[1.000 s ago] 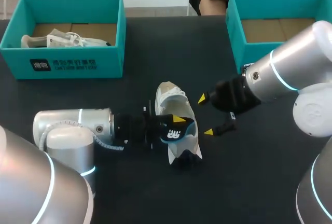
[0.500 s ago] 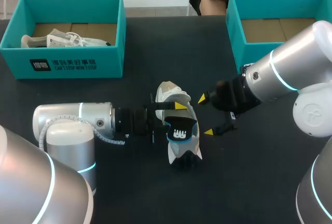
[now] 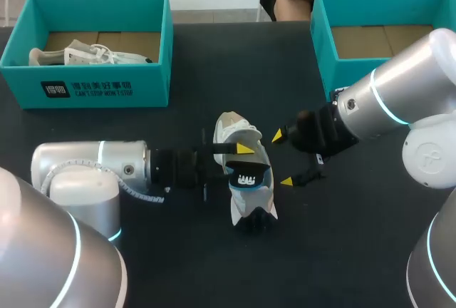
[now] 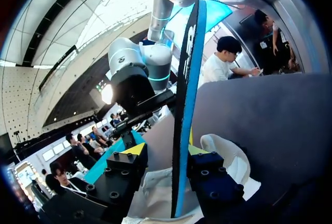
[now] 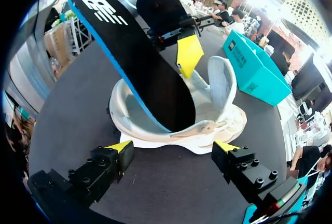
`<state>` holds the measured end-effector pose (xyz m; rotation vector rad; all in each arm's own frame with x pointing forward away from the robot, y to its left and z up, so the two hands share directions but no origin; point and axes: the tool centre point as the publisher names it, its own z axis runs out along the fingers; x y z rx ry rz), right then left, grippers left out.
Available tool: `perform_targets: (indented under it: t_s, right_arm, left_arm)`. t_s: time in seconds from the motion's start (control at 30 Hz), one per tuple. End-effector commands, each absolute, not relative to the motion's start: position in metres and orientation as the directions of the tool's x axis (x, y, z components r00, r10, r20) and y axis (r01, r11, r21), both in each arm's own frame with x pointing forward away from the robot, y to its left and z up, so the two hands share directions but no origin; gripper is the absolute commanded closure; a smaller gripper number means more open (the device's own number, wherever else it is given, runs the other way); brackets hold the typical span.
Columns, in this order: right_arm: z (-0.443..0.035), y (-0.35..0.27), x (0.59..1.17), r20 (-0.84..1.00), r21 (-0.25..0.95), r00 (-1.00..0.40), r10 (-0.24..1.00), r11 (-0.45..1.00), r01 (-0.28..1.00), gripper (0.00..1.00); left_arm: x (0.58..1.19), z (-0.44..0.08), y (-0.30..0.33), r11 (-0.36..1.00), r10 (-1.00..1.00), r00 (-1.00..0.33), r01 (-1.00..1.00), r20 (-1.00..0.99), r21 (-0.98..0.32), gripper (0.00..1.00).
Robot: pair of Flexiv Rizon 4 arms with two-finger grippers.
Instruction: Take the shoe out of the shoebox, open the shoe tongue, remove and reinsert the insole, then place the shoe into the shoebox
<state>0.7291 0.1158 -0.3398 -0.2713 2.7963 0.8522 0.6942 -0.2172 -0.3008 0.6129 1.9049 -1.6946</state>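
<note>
A white shoe [image 3: 239,133] lies on the dark table at the middle, toe away from me. Its black insole [image 3: 249,178] with a blue edge sticks up out of the shoe opening, lower end still inside. My left gripper [image 3: 240,160] comes in from the left and is open. In the left wrist view the insole [image 4: 187,89] stands edge-on between its fingers [image 4: 127,164], with a gap on one side. My right gripper [image 3: 283,158] is wide open just right of the shoe. In its wrist view the shoe [image 5: 218,79] and insole [image 5: 140,63] lie ahead of the right gripper [image 5: 173,147].
A teal shoebox [image 3: 96,87] at the back left holds another white shoe [image 3: 92,55]. A second teal box [image 3: 322,44] at the back right shows only its cardboard floor. Bare dark table lies in front of the shoe.
My left gripper has opened off the insole and its arm has drawn back a little to the left. The insole stays propped in the shoe. The right arm has not moved.
</note>
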Motion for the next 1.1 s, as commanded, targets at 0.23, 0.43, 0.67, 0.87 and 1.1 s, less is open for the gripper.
perform_targets:
  t_s: [0.23,0.43,0.67,0.87,1.1]
  right_arm:
    - [-0.34,0.116,0.728,-0.249,0.527,-0.962,-0.113,0.817,-0.233,0.0]
    - [-0.34,0.116,0.728,-0.249,0.527,-0.962,-0.113,0.817,-0.233,0.0]
    - [-0.34,0.116,0.728,-0.249,0.527,-0.962,-0.113,0.817,-0.233,0.0]
    - [-0.34,0.116,0.728,-0.249,0.527,-0.962,-0.113,0.817,-0.233,0.0]
    - [-0.34,0.116,0.728,-0.249,0.527,-0.962,-0.113,0.817,-0.233,0.0]
  left_arm:
    - [0.671,-0.302,-0.211,0.137,0.004,-0.774,0.627,-0.633,-0.767,1.0]
    - [0.671,-0.317,-0.218,0.136,0.012,-0.757,0.649,-0.654,-0.748,1.0]
    - [0.691,-0.341,-0.227,0.117,0.014,-0.722,0.688,-0.692,-0.716,1.0]
    - [0.708,-0.35,-0.221,0.151,-0.009,-0.726,0.678,-0.687,-0.719,1.0]
    - [0.715,-0.35,-0.213,0.175,-0.027,-0.729,0.67,-0.684,-0.721,1.0]
